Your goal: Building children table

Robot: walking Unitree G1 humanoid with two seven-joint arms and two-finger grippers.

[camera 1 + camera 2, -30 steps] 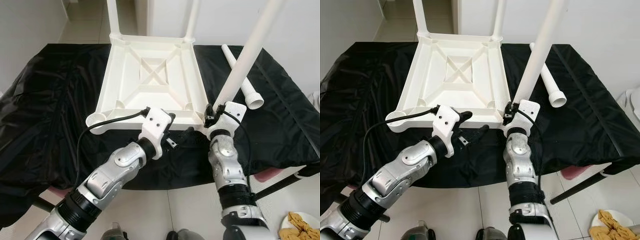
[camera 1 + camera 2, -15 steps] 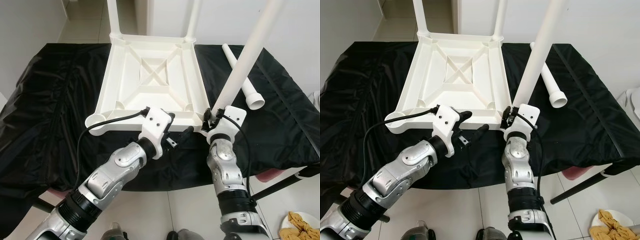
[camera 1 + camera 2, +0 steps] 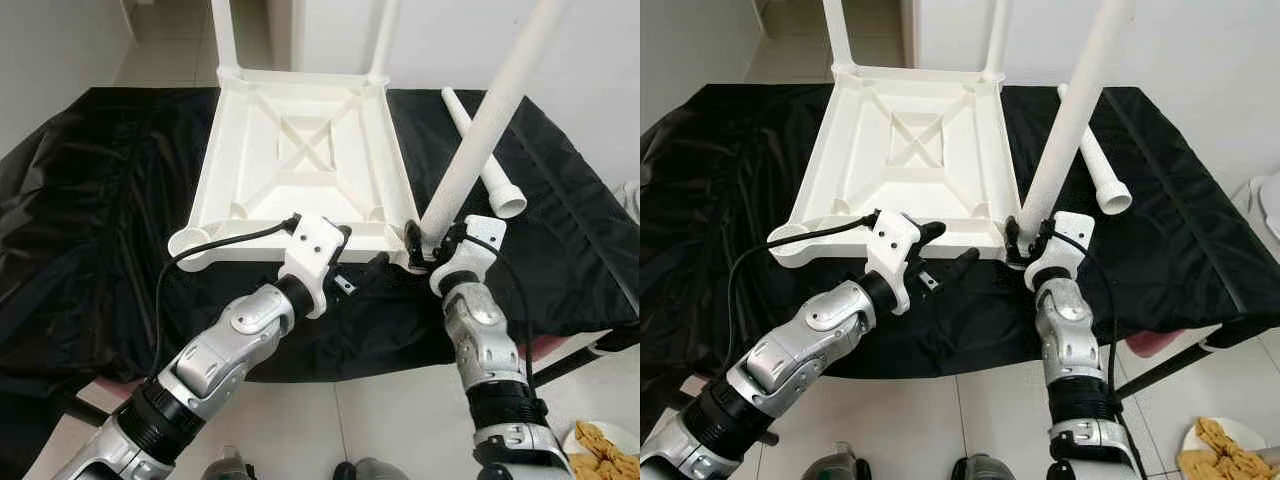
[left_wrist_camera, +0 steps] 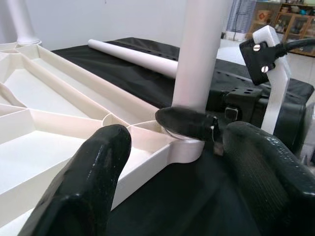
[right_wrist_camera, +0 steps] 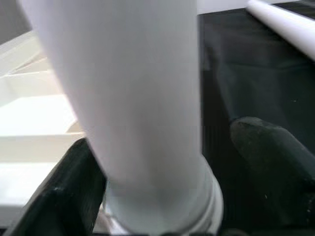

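Observation:
An upturned white plastic table top [image 3: 300,160] lies on a table covered in black cloth [image 3: 100,200]. Two white legs [image 3: 225,35] [image 3: 385,35] stand in its far corners. A third white leg [image 3: 520,60] leans up from the near right corner socket [image 4: 184,147]. My right gripper [image 3: 420,240] is open around this leg's base, a black finger [image 5: 74,191] on either side. My left gripper [image 3: 362,248] hovers open just in front of the table top's near edge, left of that socket, holding nothing. A loose leg [image 3: 500,190] lies on the cloth to the right.
The cloth-covered table ends just below my grippers, with pale tiled floor [image 3: 380,420] beyond. A plate with something yellow [image 3: 600,450] sits on the floor at lower right. A black cable [image 3: 220,240] loops from my left wrist over the table top's near left corner.
My right forearm has swung to the right while the gripper stays at the leg's base. The leg's foot now sits lower, at the corner socket. The left arm has barely moved.

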